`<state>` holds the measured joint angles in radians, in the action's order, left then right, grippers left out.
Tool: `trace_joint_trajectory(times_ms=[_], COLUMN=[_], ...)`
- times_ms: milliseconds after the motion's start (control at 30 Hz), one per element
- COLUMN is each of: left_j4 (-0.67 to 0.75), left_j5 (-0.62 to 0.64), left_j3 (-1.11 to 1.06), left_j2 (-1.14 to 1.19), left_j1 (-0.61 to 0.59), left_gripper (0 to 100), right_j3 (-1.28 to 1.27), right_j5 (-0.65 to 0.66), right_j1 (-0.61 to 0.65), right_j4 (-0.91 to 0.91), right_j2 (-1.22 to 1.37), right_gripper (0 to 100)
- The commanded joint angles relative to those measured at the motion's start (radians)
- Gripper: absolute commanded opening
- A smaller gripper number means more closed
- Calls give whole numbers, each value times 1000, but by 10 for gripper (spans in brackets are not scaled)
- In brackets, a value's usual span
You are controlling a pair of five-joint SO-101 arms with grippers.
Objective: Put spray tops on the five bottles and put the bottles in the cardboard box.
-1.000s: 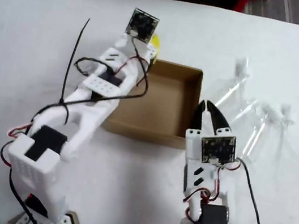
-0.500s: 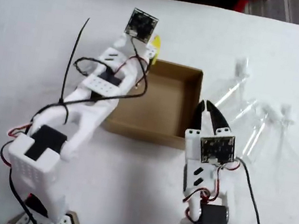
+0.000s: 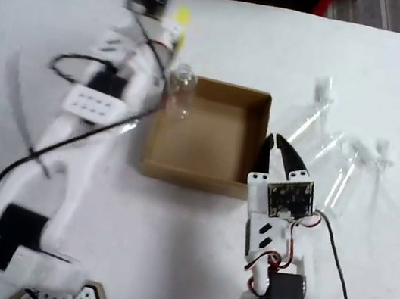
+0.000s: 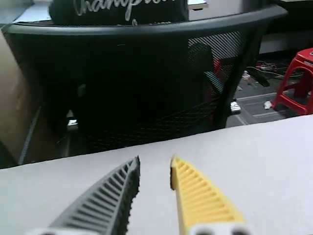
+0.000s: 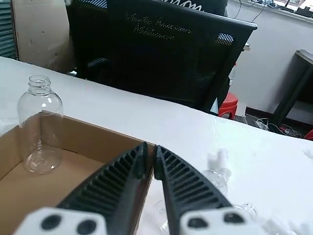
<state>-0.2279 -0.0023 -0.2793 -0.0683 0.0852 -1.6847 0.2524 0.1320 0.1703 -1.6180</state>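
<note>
white table (image 3: 175, 253) holds the box (image 3: 188, 174). beyond its far left corner the left claw (image 4: 155, 165) is spread, empty. one capless bottle (image 5: 40, 127) stands inside that corner. right claw (image 5: 150, 151), beside the box's right wall, is pressed together. bottle seems light, slippery; grip the neck.
</note>
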Motion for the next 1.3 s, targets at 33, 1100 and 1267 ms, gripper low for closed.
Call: trace_joint_trajectory(times_ms=[33, 1100, 1267], left_j4=[-456, -937, -901], left_j5=[-110, -278, -278], left_j3=[190, 255, 255], left_j2=[-157, 277, 321], left_j1=[-150, -159, -159], left_gripper=[106, 238, 238], right_j3=[-9, -11, -11], right_j5=[9, 60, 61], right_j1=[12, 35, 35], right_j4=[-13, 7, 7], right_j2=[5, 5, 5], right_gripper=[15, 15, 15])
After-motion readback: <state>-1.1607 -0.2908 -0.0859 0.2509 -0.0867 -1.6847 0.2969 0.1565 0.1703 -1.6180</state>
